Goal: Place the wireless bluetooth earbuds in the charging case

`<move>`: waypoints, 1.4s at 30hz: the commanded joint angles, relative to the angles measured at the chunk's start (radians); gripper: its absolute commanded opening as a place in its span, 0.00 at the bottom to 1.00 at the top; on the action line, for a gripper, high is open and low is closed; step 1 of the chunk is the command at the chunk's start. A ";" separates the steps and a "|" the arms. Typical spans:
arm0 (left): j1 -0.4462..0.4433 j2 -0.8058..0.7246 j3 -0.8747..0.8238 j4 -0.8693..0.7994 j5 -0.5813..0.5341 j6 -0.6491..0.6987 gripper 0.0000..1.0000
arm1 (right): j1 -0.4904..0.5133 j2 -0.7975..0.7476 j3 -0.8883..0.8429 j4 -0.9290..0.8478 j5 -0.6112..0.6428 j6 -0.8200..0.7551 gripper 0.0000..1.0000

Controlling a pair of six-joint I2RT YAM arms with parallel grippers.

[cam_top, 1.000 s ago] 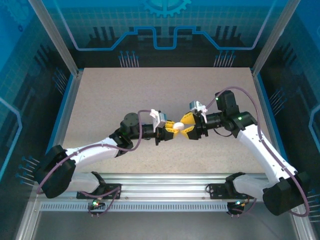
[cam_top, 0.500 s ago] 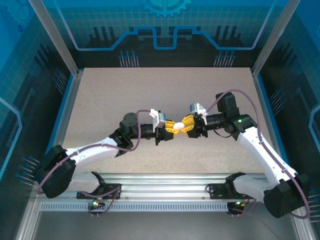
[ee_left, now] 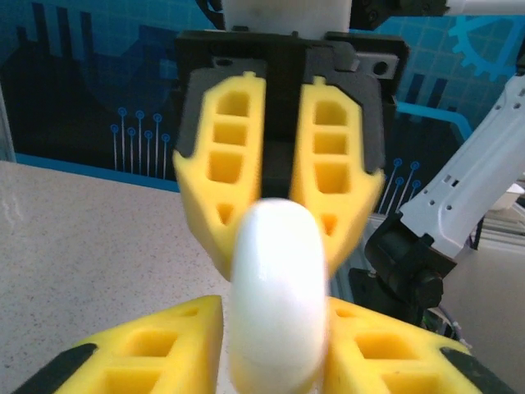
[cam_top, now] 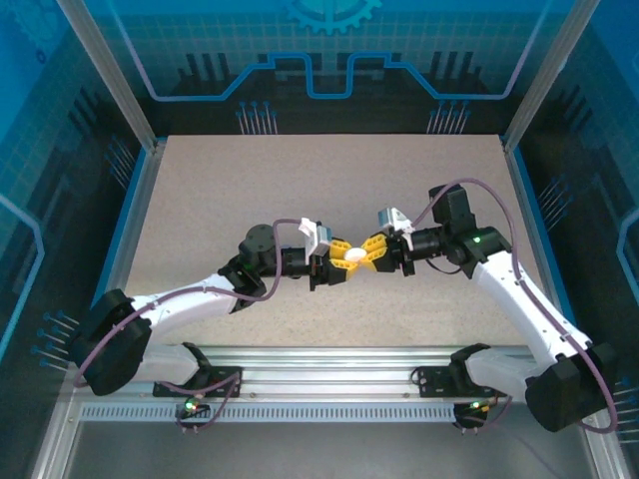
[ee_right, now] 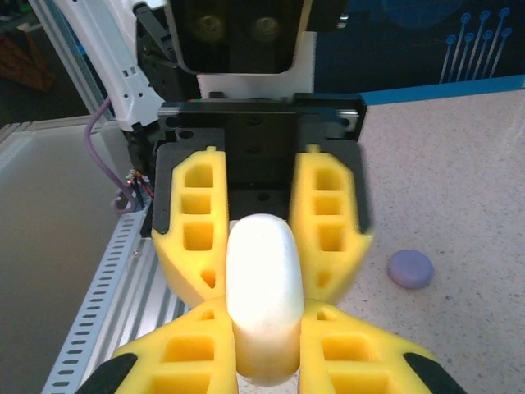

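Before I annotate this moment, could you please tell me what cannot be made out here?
Top external: white case, pinched between left gripper and right gripper, is too small to show a lid seam.
Left wrist: its lower end is cut off by the bottom edge.
Right wrist: purple case on the table is blurred; open or shut, cannot tell.

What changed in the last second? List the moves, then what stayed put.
The right gripper narrowed its fingers around the white charging case, joining the hold. The left gripper began to let go of the case and stayed in place.
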State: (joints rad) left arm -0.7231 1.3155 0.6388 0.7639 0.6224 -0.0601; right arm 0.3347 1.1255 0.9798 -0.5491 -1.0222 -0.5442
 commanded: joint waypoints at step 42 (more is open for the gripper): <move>0.494 -0.254 0.055 -0.888 -0.783 -0.169 0.99 | 0.046 0.944 0.384 -0.044 0.333 0.793 0.20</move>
State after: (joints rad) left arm -0.2443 1.0447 0.6609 -0.1055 -0.1390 -0.2119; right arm 0.3729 2.0438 1.3373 -0.5644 -0.6941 0.2218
